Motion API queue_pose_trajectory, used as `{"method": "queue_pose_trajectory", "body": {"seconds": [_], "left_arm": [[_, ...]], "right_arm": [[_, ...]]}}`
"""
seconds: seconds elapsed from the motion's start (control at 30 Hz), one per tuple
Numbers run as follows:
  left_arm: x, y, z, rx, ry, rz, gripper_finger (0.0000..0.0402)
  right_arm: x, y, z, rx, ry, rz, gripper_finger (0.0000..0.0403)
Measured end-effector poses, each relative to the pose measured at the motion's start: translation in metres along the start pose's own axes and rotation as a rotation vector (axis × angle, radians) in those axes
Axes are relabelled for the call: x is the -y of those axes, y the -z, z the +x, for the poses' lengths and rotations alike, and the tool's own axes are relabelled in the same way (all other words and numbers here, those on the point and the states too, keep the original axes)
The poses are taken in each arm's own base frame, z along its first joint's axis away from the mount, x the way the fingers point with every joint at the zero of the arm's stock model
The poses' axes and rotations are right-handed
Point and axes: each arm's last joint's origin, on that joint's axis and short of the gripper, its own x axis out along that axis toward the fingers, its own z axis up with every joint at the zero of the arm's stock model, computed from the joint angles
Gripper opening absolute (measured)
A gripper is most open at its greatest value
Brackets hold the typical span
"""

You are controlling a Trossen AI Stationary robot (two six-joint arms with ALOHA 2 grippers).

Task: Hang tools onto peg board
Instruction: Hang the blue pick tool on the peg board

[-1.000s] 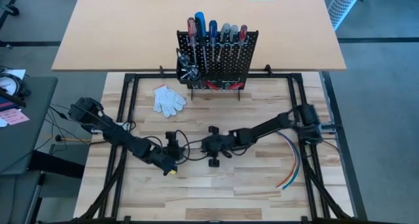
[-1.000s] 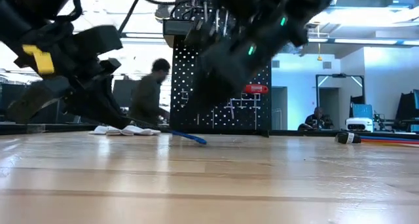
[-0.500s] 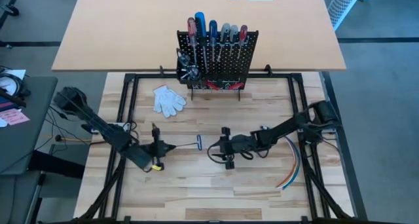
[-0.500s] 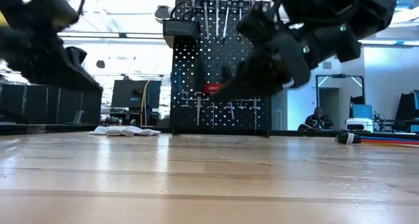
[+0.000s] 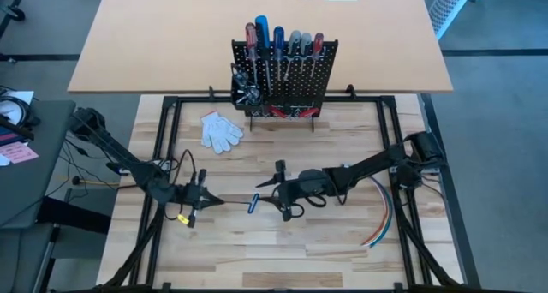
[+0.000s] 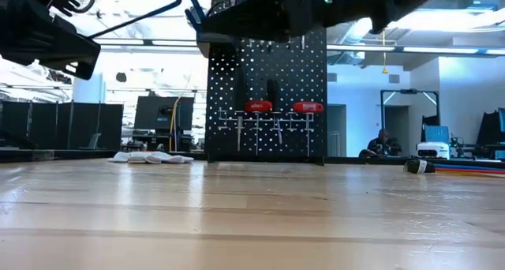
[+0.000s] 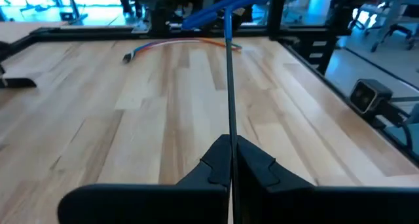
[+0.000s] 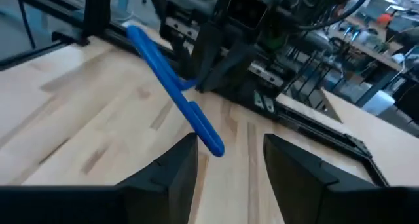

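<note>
1. The blue-handled tool [image 5: 254, 204] sits at lower centre of the high view, held up off the counter [image 5: 325, 242]; its thin metal shaft [image 7: 229, 86] runs left from the T-shaped blue handle toward the left arm.
2. The left gripper [image 5: 205, 200], at lower left of the high view, has its fingers pressed together on the end of that shaft; in the left wrist view the shaft rises straight out from between the two closed tips.
3. The right gripper [image 5: 276, 187], just right of the blue handle in the high view, has its fingers apart and holds nothing; in the right wrist view the handle [image 8: 173, 86] lies beyond and between the spread fingers [image 8: 175, 168], without touching them.
4. The peg board [image 5: 287, 74] stands upright at upper centre of the high view, well apart from both grippers. Along its top hang screwdrivers [image 5: 282, 43] with red, blue and grey handles, and two red-handled tools [image 6: 282, 107] hang lower down in the low view.
5. A small black bin [image 5: 244, 92] is fixed at the board's left side; it holds some metal pieces that I cannot tell apart.
6. White gloves [image 5: 221, 130] lie left of the board's foot, and a bundle of coloured wires [image 5: 384, 216] lies at lower right of the high view.
</note>
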Motion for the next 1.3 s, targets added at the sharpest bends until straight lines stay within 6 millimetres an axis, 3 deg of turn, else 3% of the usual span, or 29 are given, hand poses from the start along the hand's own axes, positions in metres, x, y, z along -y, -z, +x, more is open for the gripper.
{"method": "queue_pose_trajectory", "body": {"seconds": [0.27,0.57,0.97,1.3], "left_arm": [[0.001,-0.001,-0.001,0.005,0.0,0.003,0.0],[0.0,0.0,-0.001,0.006,-0.01,0.001,0.0],[-0.001,0.0,-0.001,-0.001,-0.058,0.006,0.0002],[-0.006,0.013,-0.002,-0.098,-0.165,0.013,0.0079]], "right_arm": [[-0.001,-0.007,0.014,-0.103,-0.05,-0.021,0.0148],[-0.008,-0.009,0.023,-0.103,-0.06,-0.026,0.0016],[-0.007,-0.012,0.017,-0.164,-0.06,0.071,0.0011],[0.006,0.008,0.012,-0.351,-0.055,0.208,0.001]]}}
